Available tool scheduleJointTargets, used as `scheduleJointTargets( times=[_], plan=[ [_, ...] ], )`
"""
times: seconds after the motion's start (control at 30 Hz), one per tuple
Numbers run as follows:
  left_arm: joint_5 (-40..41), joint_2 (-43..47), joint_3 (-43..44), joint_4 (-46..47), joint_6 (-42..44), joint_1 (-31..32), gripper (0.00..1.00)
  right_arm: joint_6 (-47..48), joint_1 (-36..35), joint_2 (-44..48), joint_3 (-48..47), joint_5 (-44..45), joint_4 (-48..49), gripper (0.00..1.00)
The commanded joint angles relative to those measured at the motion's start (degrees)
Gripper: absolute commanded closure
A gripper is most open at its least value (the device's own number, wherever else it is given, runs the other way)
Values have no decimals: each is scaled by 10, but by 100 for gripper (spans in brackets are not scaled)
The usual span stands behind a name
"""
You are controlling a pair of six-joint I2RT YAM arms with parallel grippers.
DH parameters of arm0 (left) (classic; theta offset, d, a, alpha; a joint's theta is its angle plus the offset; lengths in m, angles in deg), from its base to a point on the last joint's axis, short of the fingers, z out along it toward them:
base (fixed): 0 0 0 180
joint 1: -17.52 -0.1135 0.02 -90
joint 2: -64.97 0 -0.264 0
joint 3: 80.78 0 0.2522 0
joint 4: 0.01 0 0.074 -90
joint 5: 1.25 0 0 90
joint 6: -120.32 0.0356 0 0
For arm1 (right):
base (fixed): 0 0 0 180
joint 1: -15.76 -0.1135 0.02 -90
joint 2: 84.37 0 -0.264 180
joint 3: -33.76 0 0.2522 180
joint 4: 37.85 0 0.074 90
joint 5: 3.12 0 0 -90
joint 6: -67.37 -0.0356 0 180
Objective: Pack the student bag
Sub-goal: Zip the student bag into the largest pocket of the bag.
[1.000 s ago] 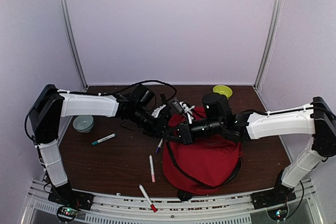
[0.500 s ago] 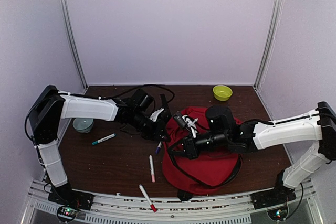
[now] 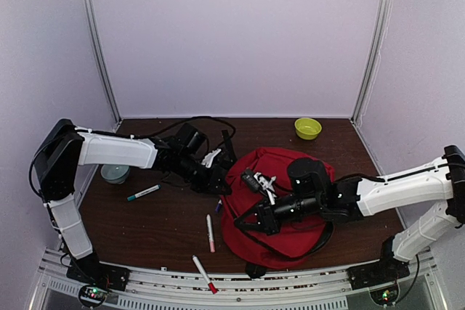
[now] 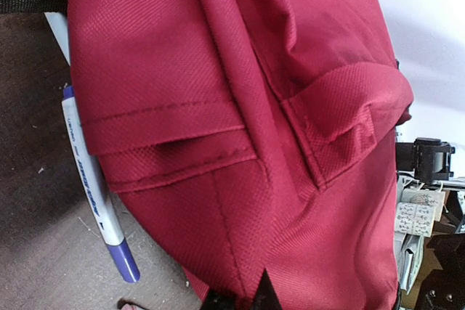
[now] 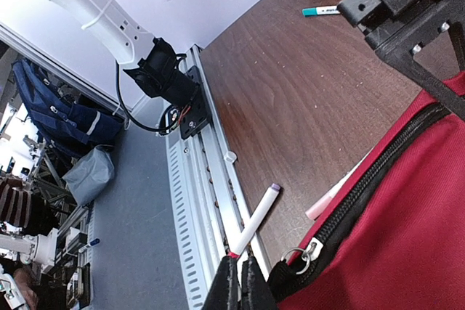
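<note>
The student bag (image 3: 290, 226) is a large red backpack lying flat on the table, right of the middle. My left gripper (image 3: 222, 181) is at the bag's upper left edge and is shut, pinching a fold of red fabric (image 4: 240, 252) between its fingertips (image 4: 265, 294). My right gripper (image 3: 242, 223) is at the bag's left rim, shut on the black zipper pull (image 5: 289, 279). That pull hangs by a metal ring from the slider of the black zipper (image 5: 378, 179). In the right wrist view its gripper (image 5: 240, 287) sits at the bottom edge.
A blue pen (image 4: 91, 186) lies against the bag's left side. A pink-tipped marker (image 3: 210, 232), a red-capped marker (image 3: 204, 274) at the front rail and a green marker (image 3: 143, 192) lie on the brown table (image 3: 167, 226). There is a teal bowl (image 3: 115, 172) at the left and a yellow-green bowl (image 3: 308, 128) at the back.
My left gripper has closed on the bag's fabric. My right gripper has moved toward the near edge along the bag's left rim, and the bag now lies flatter.
</note>
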Motion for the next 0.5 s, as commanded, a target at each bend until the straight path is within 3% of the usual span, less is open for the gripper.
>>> scheduleJointTargets(
  times=[0.0,0.47],
  plan=[
    [23,21,-3,28,13,-15,100,-6,-10,30,21,-1,-12,100],
    [70,72,-14,-12,47,-23,100,-18,-14,117,90,45,-44,100]
  ],
)
